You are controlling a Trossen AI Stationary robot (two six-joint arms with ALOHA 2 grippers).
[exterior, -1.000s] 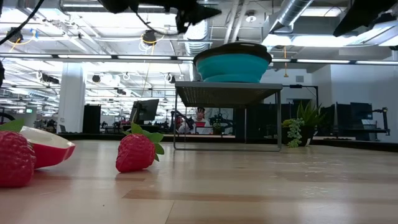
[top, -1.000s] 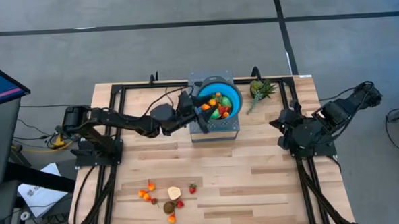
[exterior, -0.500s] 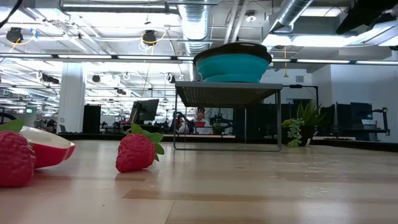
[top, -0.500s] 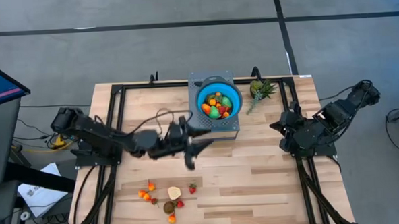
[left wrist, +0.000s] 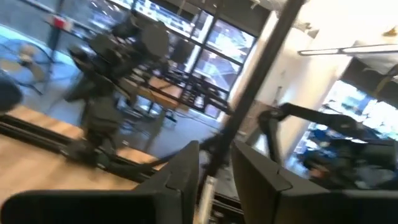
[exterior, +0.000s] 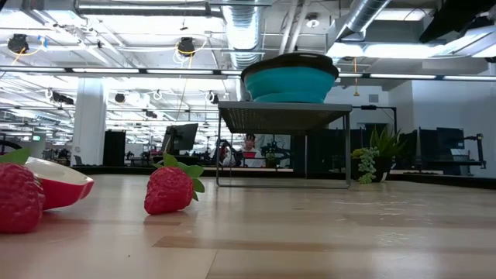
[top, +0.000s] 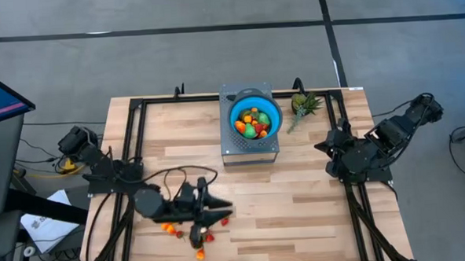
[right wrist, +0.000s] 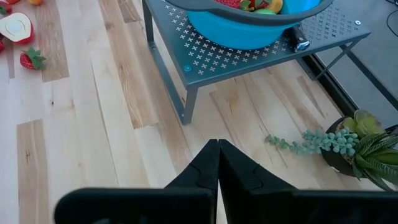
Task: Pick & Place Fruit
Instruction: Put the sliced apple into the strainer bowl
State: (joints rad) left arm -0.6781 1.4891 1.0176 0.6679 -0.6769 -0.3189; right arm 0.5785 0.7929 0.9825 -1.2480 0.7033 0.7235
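Left gripper (top: 220, 216) over loose fruit (top: 171, 227), fingers part-open, nothing held; reach step, next lower and grasp; right gripper (right wrist: 217, 163) closed, parked

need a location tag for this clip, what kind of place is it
Most likely a robotics lab inside a big open-plan office or workshop. Two dark arms work at a butcher-block table on a metal frame. In the low view, exposed ceiling ducts and rows of desks with monitors stretch out behind the table.
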